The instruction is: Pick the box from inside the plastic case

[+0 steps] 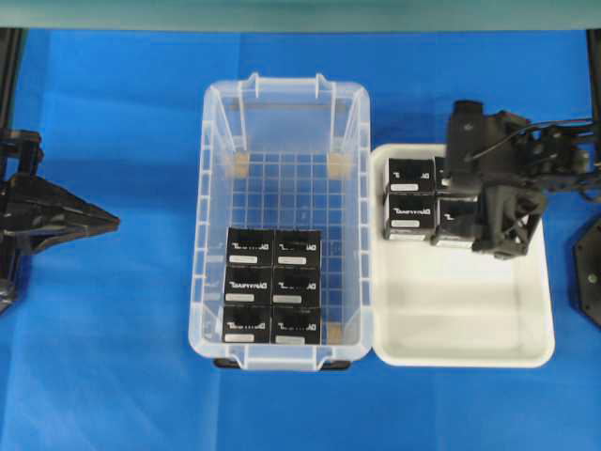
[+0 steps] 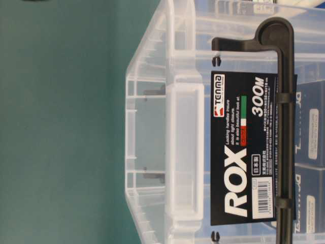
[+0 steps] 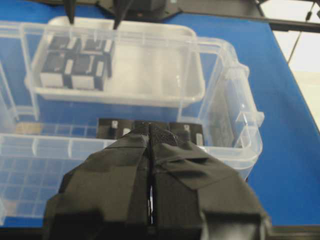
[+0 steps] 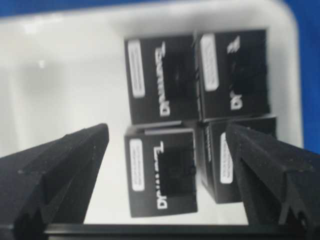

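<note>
Now right claw [image 4: 165, 150] is released over the tray [image 1: 470, 338]; I target the 12 o'clock box [image 1: 251, 246] in the case [image 1: 214, 188], left claw [image 3: 151, 200] clenched.

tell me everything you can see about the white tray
The white tray is a shallow, opaque, plastic-looking rectangle with rounded corners and a raised rim. It lies flat on the blue tabletop, right beside the clear plastic case; whether they touch is unclear. Four black boxes with white lettering and label strips sit in a two-by-two cluster at its far end; the near part is bare. The right gripper hangs above them, fingers wide apart, holding nothing.
</note>
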